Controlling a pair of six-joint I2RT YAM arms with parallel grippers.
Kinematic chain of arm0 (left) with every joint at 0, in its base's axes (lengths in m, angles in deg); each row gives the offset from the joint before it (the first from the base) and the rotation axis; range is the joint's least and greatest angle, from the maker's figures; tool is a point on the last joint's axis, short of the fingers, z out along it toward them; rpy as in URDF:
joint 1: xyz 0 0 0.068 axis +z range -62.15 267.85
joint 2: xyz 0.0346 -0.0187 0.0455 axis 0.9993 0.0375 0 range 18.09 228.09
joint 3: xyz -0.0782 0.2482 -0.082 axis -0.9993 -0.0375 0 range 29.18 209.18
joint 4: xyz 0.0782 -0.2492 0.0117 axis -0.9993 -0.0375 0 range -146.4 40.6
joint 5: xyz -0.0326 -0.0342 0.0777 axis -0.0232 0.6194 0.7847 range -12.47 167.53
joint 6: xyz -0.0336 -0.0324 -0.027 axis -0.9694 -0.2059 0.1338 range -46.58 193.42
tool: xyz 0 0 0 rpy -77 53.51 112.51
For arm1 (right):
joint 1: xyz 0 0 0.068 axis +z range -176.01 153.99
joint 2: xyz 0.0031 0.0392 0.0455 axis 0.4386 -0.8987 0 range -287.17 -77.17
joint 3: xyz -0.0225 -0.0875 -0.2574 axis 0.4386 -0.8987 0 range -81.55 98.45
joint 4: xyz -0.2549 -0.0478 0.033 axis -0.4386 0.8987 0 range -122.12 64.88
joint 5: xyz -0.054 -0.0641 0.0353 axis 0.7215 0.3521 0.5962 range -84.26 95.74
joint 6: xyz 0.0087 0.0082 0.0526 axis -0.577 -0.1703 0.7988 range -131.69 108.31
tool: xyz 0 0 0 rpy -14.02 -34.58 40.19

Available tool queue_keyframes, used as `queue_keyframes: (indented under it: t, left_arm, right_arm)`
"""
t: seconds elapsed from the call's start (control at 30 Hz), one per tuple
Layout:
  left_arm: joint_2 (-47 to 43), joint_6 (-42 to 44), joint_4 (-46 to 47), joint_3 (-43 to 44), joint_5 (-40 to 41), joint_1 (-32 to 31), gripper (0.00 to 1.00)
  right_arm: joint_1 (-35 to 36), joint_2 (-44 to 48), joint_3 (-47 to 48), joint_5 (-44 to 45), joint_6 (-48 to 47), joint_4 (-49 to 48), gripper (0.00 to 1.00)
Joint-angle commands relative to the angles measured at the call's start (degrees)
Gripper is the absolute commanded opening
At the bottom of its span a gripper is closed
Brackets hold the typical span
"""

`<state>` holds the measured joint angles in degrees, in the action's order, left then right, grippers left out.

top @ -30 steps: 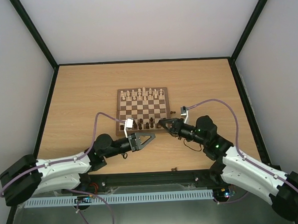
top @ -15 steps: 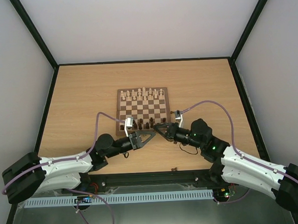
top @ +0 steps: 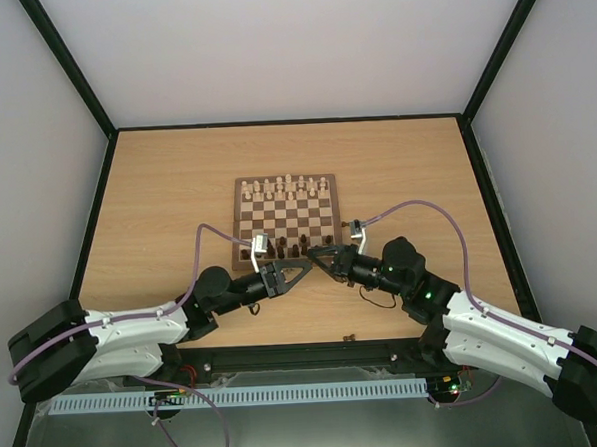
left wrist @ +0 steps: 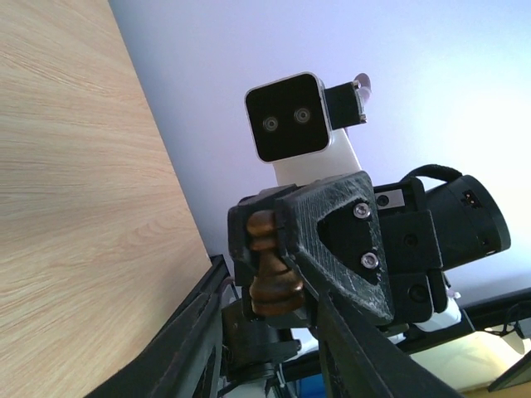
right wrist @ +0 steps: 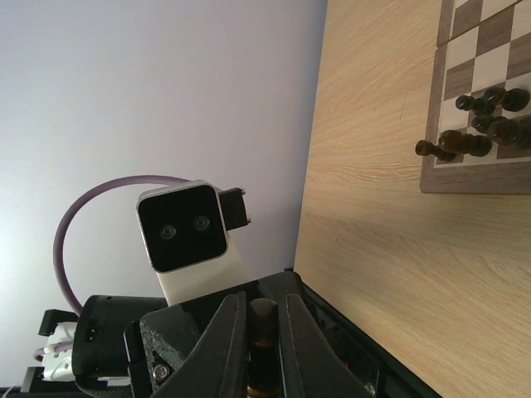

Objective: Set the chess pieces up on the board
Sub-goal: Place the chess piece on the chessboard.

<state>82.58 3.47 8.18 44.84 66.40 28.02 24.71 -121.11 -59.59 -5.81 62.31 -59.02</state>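
Stretching low from the counter's (top: 157,191) near corners, my left arm (top: 134,327) and right arm (top: 484,324) meet tip to tip just off the board's (top: 288,222) near edge. From above, the meeting point is too small to read. My right jaws are clamped on a dark chess piece (left wrist: 270,265). My left jaws stand partly apart, straddling it, and I cannot tell whether they touch it.

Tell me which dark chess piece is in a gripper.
The dark piece clamped in the right gripper, held in the air by the board's near edge; the dark pieces on the board are untouched.
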Motion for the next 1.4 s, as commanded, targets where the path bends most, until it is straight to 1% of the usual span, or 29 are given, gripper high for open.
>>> queue_keyframes:
  t: [0.0, 0.27, 0.4, 0.5, 0.7, 0.77, 0.83, 1.07, 1.27, 1.33, 1.37]
  left_arm:
    - [0.6, 0.5, 4.0, 0.1, 1.7, -0.3, 0.36]
    - [1.3, 0.3, 4.4, 0.2, 2.0, -0.3, 0.34]
    - [1.9, 0.2, 5.0, 0.7, 1.6, -0.3, 0.29]
    - [2.2, 0.0, 4.9, 0.7, 1.7, -0.3, 0.29]
    - [2.4, -0.1, 4.2, 1.2, 1.7, -0.3, 0.37]
    - [2.5, -0.2, 4.1, 1.1, 1.8, -0.3, 0.38]
    - [2.5, -0.2, 4.1, 1.2, 1.9, -0.2, 0.35]
    - [2.6, -0.2, 4.1, 1.2, 2.2, 0.1, 0.18]
    - [2.6, 0.4, 2.5, 1.8, 2.1, 0.2, 0.15]
    - [2.6, 0.8, 1.5, 2.0, 1.7, 0.2, 0.15]
    - [2.5, 1.0, 0.9, 2.1, 1.4, 0.2, 0.15]
  right_arm:
    - [0.8, 0.3, 0.3, -0.3, 0.1, -1.8, 0.01]
    - [1.0, 0.8, -0.4, -0.2, 0.0, -0.9, 0.01]
    - [1.0, 0.9, -0.6, 0.1, -0.3, -0.5, 0.01]
    - [1.0, 0.8, -0.6, 0.0, -0.4, -0.2, 0.01]
    - [1.0, 0.8, -0.8, 0.2, -0.7, 0.2, 0.01]
    - [1.0, 0.8, -0.8, 0.1, -0.8, 0.3, 0.01]
    - [1.0, 0.6, -0.9, 0.1, -0.8, 0.3, 0.01]
    - [1.0, 0.2, -0.9, -0.3, -1.0, 0.2, 0.01]
    - [1.0, 0.6, -0.8, 0.0, -1.5, 1.2, 0.02]
    - [1.0, 0.7, -0.7, 0.1, -1.7, 1.8, 0.05]
    - [1.0, 0.8, -0.4, 0.2, -1.9, 2.5, 0.08]
